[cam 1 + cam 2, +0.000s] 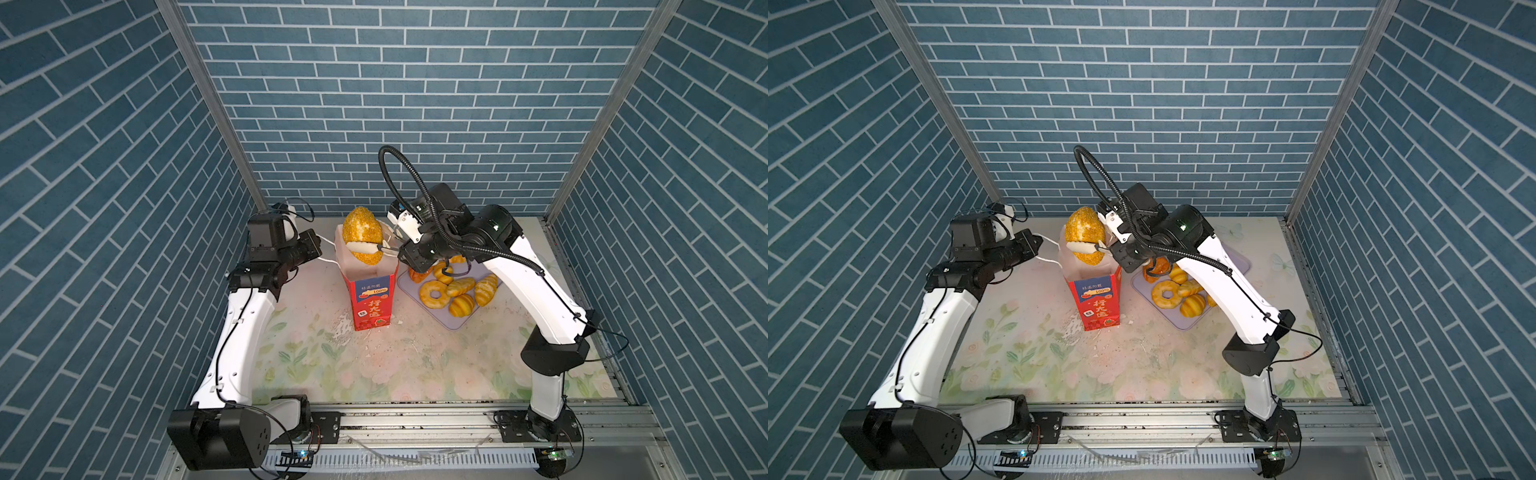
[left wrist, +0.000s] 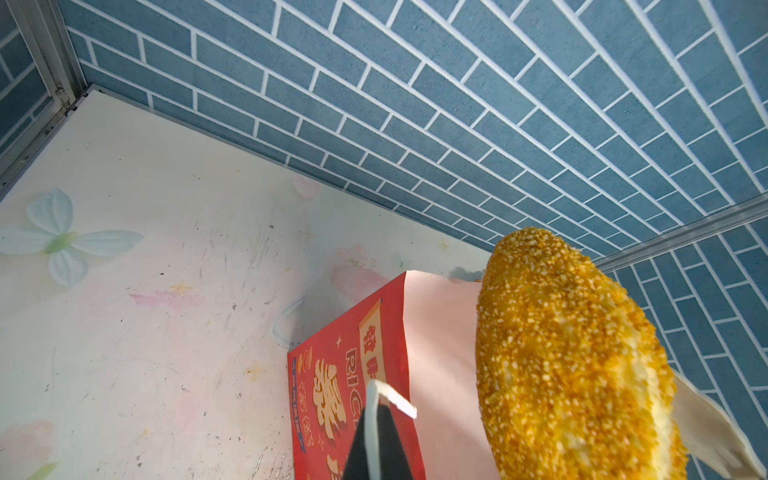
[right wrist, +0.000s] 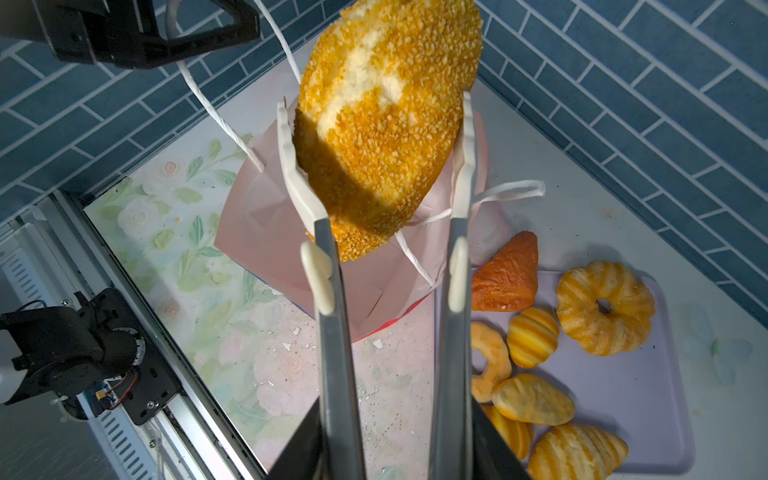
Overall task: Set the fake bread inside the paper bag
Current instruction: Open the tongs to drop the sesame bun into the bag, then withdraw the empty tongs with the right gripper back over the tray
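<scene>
Left end effector (image 1: 318,245) clenched, right (image 3: 376,124) opening.

At the frame's centre a red paper bag (image 1: 1096,299) with Chinese characters stands upright on the floral table (image 1: 1100,374). A speckled loaf (image 1: 1084,235) stands on end in its mouth, mostly above the rim. The right gripper (image 1: 1079,244) reaches in from the right and opens around it, 1 white finger (image 1: 1082,248) lying across its front. Left of the bag, the left gripper (image 1: 1036,240) is closed on a white cord handle (image 1: 1047,250). Right of the bag, a lilac tray (image 1: 1183,323) carries a ring donut (image 1: 1165,294), a ridged roll (image 1: 1192,306) and a red-brown croissant (image 1: 1156,266).
</scene>
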Robot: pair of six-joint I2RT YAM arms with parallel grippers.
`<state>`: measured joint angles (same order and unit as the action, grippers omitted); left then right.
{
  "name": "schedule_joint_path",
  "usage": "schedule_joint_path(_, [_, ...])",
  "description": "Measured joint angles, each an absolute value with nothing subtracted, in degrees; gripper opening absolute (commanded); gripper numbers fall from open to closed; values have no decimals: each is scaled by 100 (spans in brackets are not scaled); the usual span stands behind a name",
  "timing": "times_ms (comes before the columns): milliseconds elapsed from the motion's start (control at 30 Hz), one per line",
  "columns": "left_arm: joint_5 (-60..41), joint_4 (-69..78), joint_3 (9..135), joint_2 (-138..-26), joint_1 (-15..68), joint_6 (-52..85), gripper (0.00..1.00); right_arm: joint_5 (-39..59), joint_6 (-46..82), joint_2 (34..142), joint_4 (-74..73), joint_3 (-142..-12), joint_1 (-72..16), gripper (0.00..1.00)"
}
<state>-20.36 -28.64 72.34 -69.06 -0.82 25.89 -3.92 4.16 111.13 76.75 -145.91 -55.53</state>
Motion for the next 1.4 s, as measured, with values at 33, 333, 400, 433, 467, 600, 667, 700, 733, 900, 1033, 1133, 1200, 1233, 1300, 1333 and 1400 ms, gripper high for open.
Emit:
schedule_joint_path(33, [-2021, -2864, 7223, -6877, -82, 2613, 0, -401, 401, 11113, 7675, -14612, -5553, 54])
schedule_joint_path(333, [-1933, -2834, 7133, -6735, -82, 2679, 0, -482, 290, 11104, 7638, -14687, -5553, 56])
schedule_joint_path(400, [-1927, -2829, 7133, -6735, -82, 2687, 0, -519, 266, 11093, 7629, -14687, -5555, 55])
schedule_joint_path(433, [-1927, -2827, 7133, -6735, -84, 2705, 0, -556, 263, 11083, 7616, -14685, -5555, 55])
schedule_joint_path(467, [-1927, -2825, 7133, -6735, -82, 2718, 0, -598, 259, 11063, 7594, -14678, -5555, 54])
schedule_joint_path(600, [-1911, -2790, 7129, -6733, -82, 2768, 0, -720, 252, 10860, 7430, -14593, -5470, 52])
schedule_joint_path(667, [-1894, -2744, 7081, -6709, -82, 2783, 0, -733, 252, 10700, 7373, -14501, -5363, 51])
schedule_joint_path(700, [-1881, -2740, 7043, -6687, -82, 2786, 0, -738, 252, 10597, 7347, -14418, -5288, 51])
schedule_joint_path(733, [-1863, -2742, 7019, -6672, -82, 2788, 0, -746, 255, 10479, 7314, -14298, -5201, 50])
schedule_joint_path(900, [-1804, -2709, 6982, -6646, -82, 2790, 0, -803, 259, 10029, 7223, -13778, -4838, 50])
schedule_joint_path(1033, [-1804, -2707, 6982, -6646, -82, 2790, 0, -891, 270, 9824, 7094, -13458, -4584, 49])
schedule_joint_path(1133, [-1804, -2705, 6982, -6646, -82, 2790, 0, -939, 287, 9675, 7000, -13203, -4388, 49])
schedule_joint_path(1200, [-1806, -2705, 6982, -6648, -82, 2792, 0, -947, 370, 9574, 6917, -13004, -4206, 49])
schedule_joint_path(1233, [-1806, -2705, 6982, -6648, -82, 2792, 0, -952, 445, 9535, 6873, -12905, -4093, 49])
schedule_joint_path(1300, [-1809, -2705, 6982, -6650, -82, 2792, 0, -958, 591, 9489, 6799, -12742, -3859, 49])
schedule_joint_path(1333, [-1809, -2705, 6982, -6650, -82, 2792, 0, -961, 661, 9476, 6759, -12663, -3741, 49])
schedule_joint_path(1400, [-1809, -2705, 6982, -6652, -82, 2792, 0, -963, 808, 9463, 6696, -12488, -3505, 49])
